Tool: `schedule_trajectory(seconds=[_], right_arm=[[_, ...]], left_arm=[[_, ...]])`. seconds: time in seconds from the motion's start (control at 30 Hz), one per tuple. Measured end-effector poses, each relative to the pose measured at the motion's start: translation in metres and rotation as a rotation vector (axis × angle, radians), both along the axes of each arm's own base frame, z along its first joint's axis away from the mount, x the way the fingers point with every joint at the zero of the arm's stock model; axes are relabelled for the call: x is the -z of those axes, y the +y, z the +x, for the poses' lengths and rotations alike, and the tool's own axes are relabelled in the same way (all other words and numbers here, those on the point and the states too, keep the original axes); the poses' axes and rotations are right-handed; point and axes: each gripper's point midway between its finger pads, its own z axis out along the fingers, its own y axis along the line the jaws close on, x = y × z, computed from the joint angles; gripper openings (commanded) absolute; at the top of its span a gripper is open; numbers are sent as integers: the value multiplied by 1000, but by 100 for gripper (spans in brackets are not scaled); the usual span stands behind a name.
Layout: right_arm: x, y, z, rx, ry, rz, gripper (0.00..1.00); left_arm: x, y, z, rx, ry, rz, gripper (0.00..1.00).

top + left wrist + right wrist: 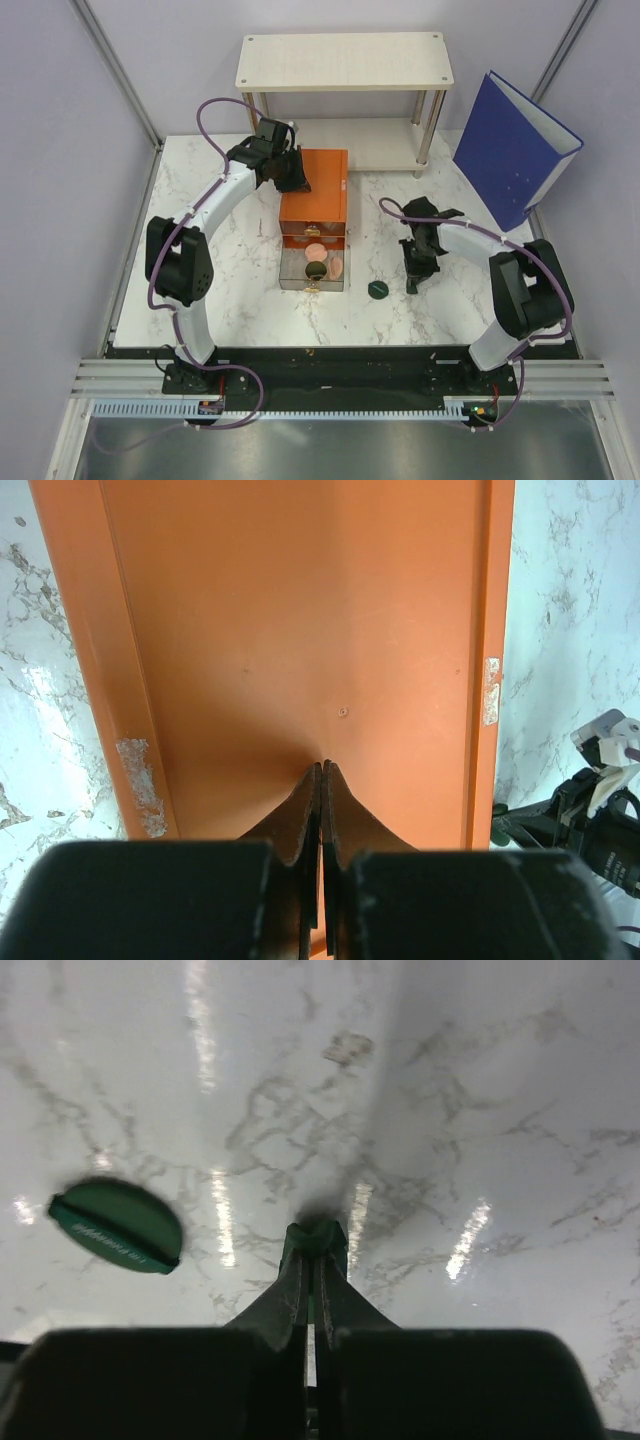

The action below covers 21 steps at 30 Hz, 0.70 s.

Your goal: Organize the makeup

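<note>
While the left gripper (320,775) sits pressed together and empty on the orange box (300,630), upper centre of the overhead view, the right gripper (315,1260) is clamped on an upright green disc (314,1235) down at the table (480,1110). A second green disc (115,1227) lies flat at left; a peach disc (316,251) sits in the open drawer (290,278).

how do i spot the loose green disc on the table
Find the orange box of drawers mid-table. Right of its pulled-out bottom drawer, the dark green disc lies on bare marble. The peach discs sit inside it; this one lies outside.
</note>
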Motion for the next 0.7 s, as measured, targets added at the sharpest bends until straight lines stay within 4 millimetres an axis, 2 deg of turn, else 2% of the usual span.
schedule_trajectory(seconds=[0.13,0.33,0.47,0.5,0.57,0.7], right_arm=[[-23,27,20,-60,-53,113,0],[-87,86,61,-217,-220,275,0],[-126,140,67,-370,-303,361,0],[-130,149,66,-397,-309,379,0],[-136,171,60,-462,-308,414,0],[-132,201,46,-553,-271,456,3]], left_arm=[[0,0,0,0,0,0,2],[1,0,0,1,2,-1,2],[1,-1,1,1,-1,-2,2],[1,-1,1,1,-1,-3,2],[0,-1,1,2,-3,-4,2],[0,-2,1,5,-3,-9,2]])
